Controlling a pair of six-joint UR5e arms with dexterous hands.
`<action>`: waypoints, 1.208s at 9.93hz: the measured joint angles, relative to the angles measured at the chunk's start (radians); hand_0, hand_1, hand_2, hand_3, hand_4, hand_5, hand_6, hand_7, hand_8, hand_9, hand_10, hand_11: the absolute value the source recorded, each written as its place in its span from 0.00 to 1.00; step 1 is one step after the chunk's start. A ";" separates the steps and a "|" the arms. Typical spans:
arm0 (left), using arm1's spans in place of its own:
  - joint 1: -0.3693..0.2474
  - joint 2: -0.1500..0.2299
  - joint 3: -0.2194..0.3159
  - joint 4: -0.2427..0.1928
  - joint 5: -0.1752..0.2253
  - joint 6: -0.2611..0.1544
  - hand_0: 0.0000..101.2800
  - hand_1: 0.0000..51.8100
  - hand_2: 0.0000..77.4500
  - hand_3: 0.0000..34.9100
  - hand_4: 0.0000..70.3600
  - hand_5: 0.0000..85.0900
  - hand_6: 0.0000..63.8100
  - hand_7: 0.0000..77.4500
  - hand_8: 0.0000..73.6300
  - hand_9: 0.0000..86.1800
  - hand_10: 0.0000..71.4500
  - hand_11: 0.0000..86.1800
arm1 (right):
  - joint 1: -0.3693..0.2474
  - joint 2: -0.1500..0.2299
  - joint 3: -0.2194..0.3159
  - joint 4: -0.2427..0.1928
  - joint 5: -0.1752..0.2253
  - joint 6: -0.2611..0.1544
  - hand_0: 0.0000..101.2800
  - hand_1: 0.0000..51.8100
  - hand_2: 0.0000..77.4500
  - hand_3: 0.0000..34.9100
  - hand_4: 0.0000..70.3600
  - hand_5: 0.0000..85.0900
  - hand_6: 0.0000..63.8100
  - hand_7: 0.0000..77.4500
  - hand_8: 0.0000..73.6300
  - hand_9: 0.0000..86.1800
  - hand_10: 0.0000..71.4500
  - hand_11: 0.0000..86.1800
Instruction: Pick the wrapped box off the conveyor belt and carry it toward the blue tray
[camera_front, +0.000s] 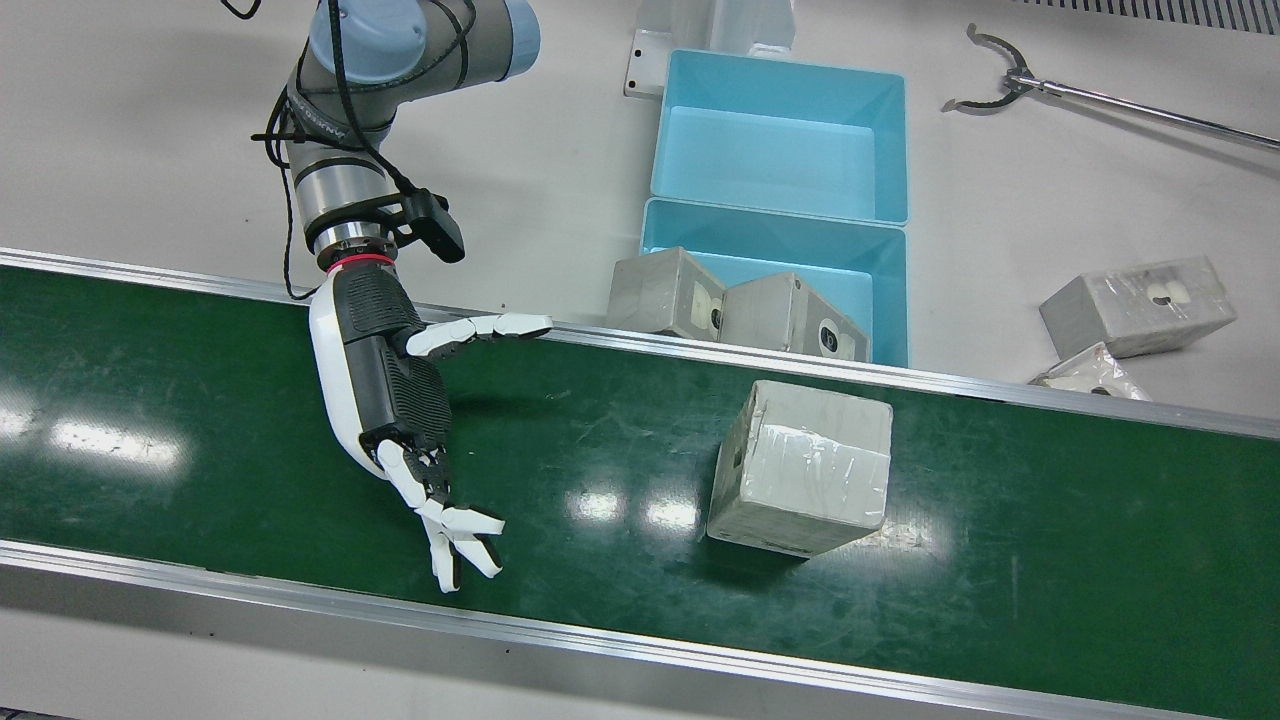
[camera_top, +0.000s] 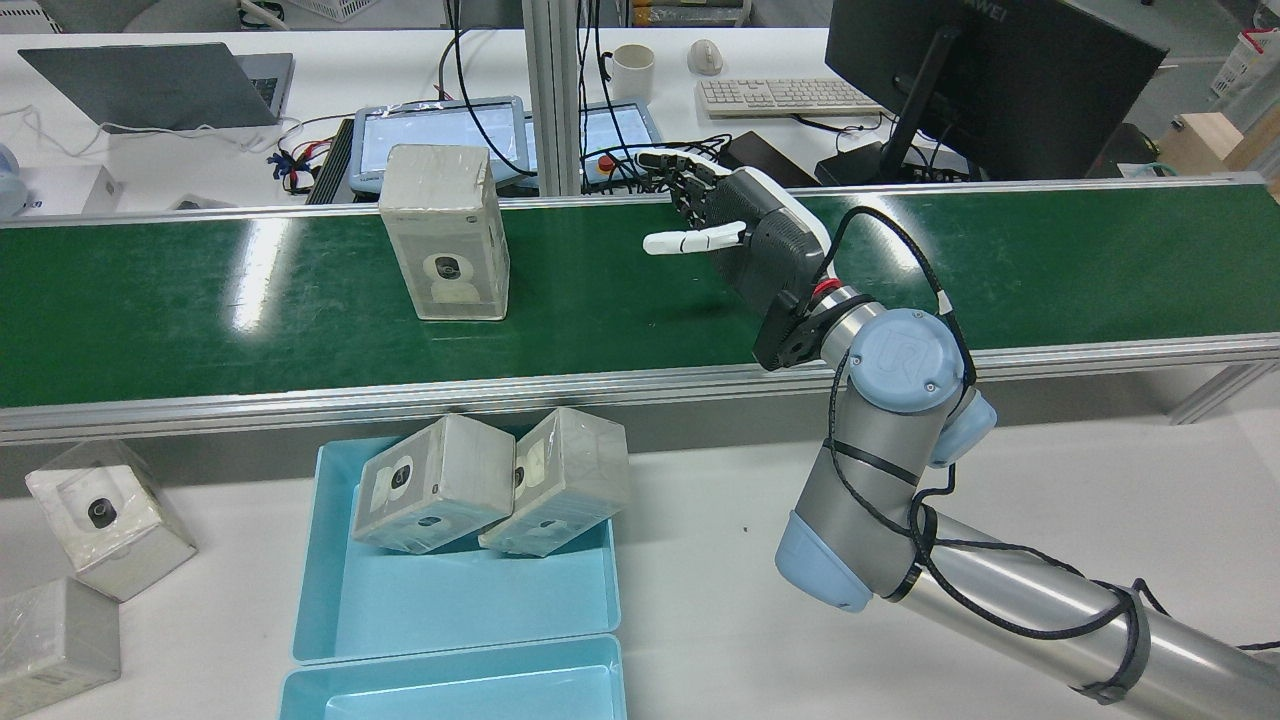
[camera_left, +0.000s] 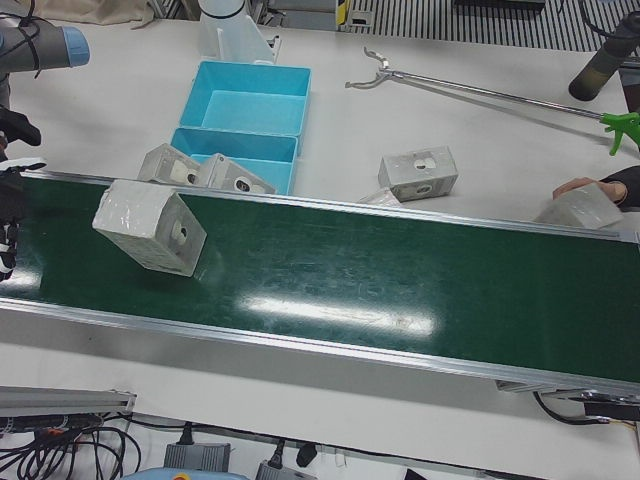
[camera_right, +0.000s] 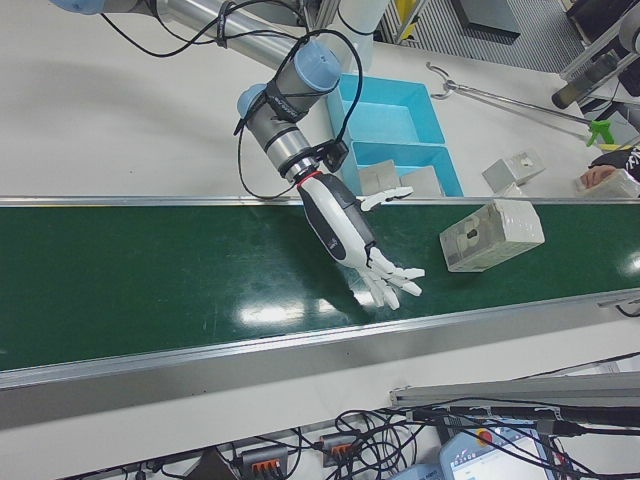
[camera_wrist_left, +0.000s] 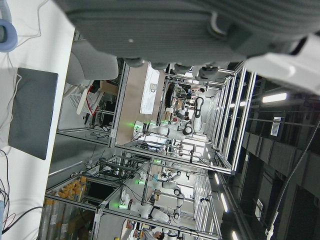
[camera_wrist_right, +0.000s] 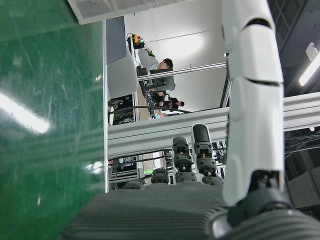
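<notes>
Rear view, nearest edge: what's there?
— Two blue trays end to end on the white table. One tray is cut off by the bottom edge. The next tray has two wrapped boxes leaning side by side over its far rim, touching each other.

Anything beside them?
— Two more wrapped boxes, the spares, sit on the table well off to that view's left.

And the box we want?
— Beyond the trays, on the belt. The box stands upright near the belt's middle. The front view shows its film wrap catching the light. Nothing touches it.

Where's the right hand?
— The right hand hangs over the belt, well apart from the box, with bare green between them. Its fingers are spread wide and it holds nothing. The thumb points toward the box. The right-front view shows the same splay.

Left hand?
— Only its own camera shows it, as a dark palm edge across the top. I can't tell whether it is spread or curled.

Farthest back?
— A desk past the belt, with a laptop, a keyboard and a monitor.
</notes>
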 joint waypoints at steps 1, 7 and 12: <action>0.000 0.000 0.000 0.000 0.000 0.000 0.00 0.00 0.01 0.00 0.00 0.01 0.01 0.01 0.01 0.01 0.01 0.01 | -0.001 0.000 0.000 0.000 0.000 0.000 0.48 0.32 0.15 0.00 0.15 0.29 0.09 0.08 0.01 0.05 0.00 0.01; 0.000 0.000 0.000 0.000 0.000 0.000 0.00 0.00 0.01 0.00 0.00 0.01 0.01 0.01 0.01 0.00 0.00 0.01 | -0.001 0.000 0.000 0.000 0.000 0.000 0.48 0.32 0.15 0.00 0.15 0.29 0.09 0.08 0.01 0.05 0.00 0.01; 0.000 0.000 0.000 0.000 0.000 0.000 0.00 0.00 0.01 0.00 0.00 0.01 0.01 0.01 0.01 0.00 0.01 0.01 | -0.002 0.000 -0.001 0.000 0.000 -0.004 0.48 0.32 0.17 0.00 0.15 0.31 0.09 0.08 0.02 0.05 0.00 0.01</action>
